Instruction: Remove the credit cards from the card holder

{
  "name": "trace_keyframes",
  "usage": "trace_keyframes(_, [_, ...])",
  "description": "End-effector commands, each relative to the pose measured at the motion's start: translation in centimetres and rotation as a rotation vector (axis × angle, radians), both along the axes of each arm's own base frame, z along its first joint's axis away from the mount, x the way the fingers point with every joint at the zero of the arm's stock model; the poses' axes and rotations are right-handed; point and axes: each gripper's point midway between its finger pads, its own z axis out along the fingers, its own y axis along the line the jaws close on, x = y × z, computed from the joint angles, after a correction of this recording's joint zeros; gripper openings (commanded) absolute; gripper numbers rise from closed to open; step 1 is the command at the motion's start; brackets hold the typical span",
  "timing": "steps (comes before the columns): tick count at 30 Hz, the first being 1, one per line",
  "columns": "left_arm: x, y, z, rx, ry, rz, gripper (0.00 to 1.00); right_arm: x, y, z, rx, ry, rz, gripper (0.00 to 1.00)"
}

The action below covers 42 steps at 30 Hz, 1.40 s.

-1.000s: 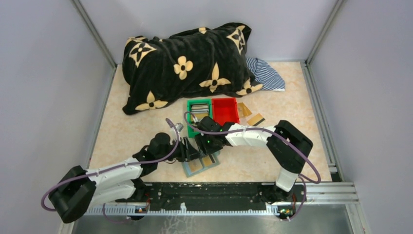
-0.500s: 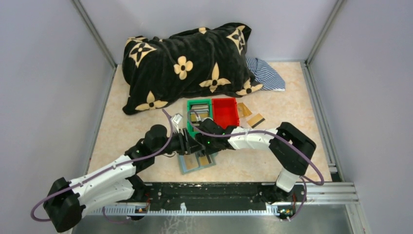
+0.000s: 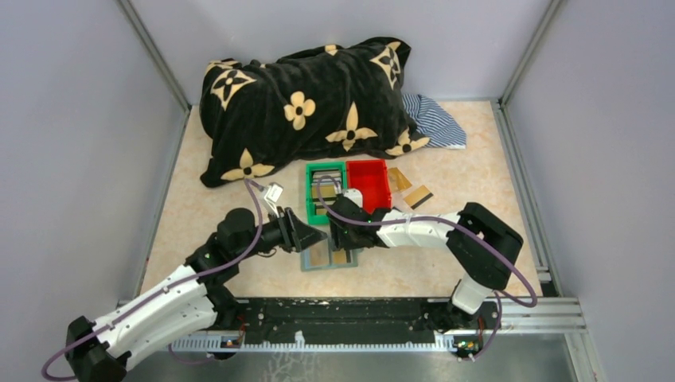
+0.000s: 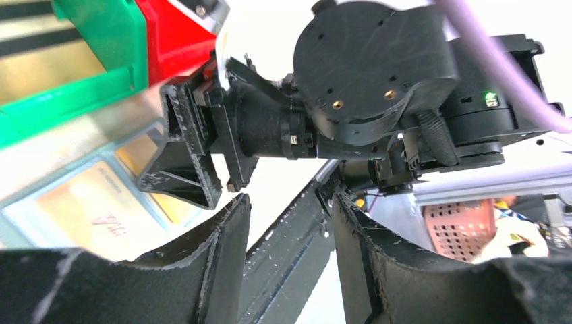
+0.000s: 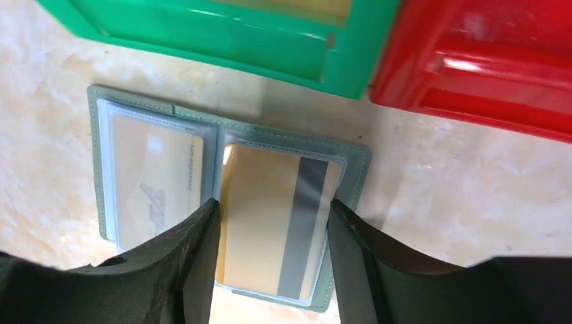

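Card holder (image 3: 326, 256), a soft grey-green folding wallet, lies opened flat on the pale marbled counter (image 3: 207, 215), just in front of a green plastic bin (image 3: 310, 195) and a red plastic bin (image 3: 368, 181) that stand side by side. Its see-through pockets face up. The right pocket holds a gold credit card (image 5: 260, 270) with a dark magnetic stripe, and the left pocket holds a paler gold card (image 5: 152, 179) with faint print.

The right gripper (image 5: 272, 206) points down over the striped card, with one black finger at each long edge of that pocket; whether the fingers touch the wallet cannot be told. The left gripper (image 4: 287, 209) reaches in high from the left, just beside the holder's left edge and facing the right arm's wrist. Its jaws are parted, with nothing between them.

More gold cards (image 3: 325, 177) lie in the green bin, and two loose gold cards (image 3: 419, 195) rest on the counter right of the red bin. At the back, a black plush blanket with tan flower motifs (image 3: 310, 103) is heaped beside a blue-and-white striped cloth (image 3: 436, 121).
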Motion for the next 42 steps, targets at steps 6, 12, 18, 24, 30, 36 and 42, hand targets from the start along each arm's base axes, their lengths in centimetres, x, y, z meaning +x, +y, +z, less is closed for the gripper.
trace_keyframes(6, [0.8, 0.4, 2.2, 0.060, -0.088, 0.012, 0.54, 1.1, -2.3, 1.9, -0.036, -0.049, -0.170, 0.00])
trace_keyframes(12, [0.2, -0.4, -1.7, 0.114, 0.015, -0.044, 0.52, 1.7, -1.9, 3.0, -0.004, -0.064, -0.200, 0.00])
trace_keyframes(18, [-0.7, 0.4, -3.6, 0.073, 0.039, -0.028, 0.51, 1.8, -1.7, 2.3, 0.018, -0.068, -0.197, 0.00])
trace_keyframes(24, [-1.9, 0.4, -5.6, -0.020, 0.071, -0.045, 0.51, 2.2, -1.9, 2.3, 0.014, -0.101, -0.176, 0.00])
trace_keyframes(30, [-2.4, -0.7, -7.9, -0.033, 0.080, -0.119, 0.57, 2.2, -2.0, 2.3, 0.034, -0.100, -0.161, 0.00])
trace_keyframes(36, [-2.5, -2.1, -8.1, -0.039, 0.048, -0.204, 0.60, 2.4, -1.5, 2.4, 0.057, -0.096, -0.144, 0.00])
trace_keyframes(42, [-1.7, -2.8, -8.1, -0.032, -0.004, -0.216, 0.60, 2.1, -1.3, 2.0, 0.066, -0.081, -0.134, 0.00])
